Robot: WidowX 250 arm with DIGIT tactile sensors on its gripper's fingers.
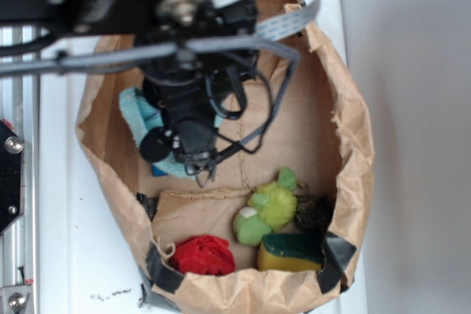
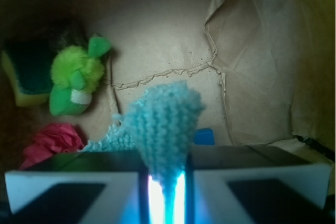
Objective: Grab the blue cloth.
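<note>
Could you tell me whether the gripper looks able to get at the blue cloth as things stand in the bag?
Yes, it seems so: in the wrist view the gripper is shut on a fold of the blue cloth, pinched between its fingers. Nothing lies between them; the green plush toy sits apart.

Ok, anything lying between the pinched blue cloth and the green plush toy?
Nothing: wrist view shows only bare brown paper between the blue cloth and green plush toy.
</note>
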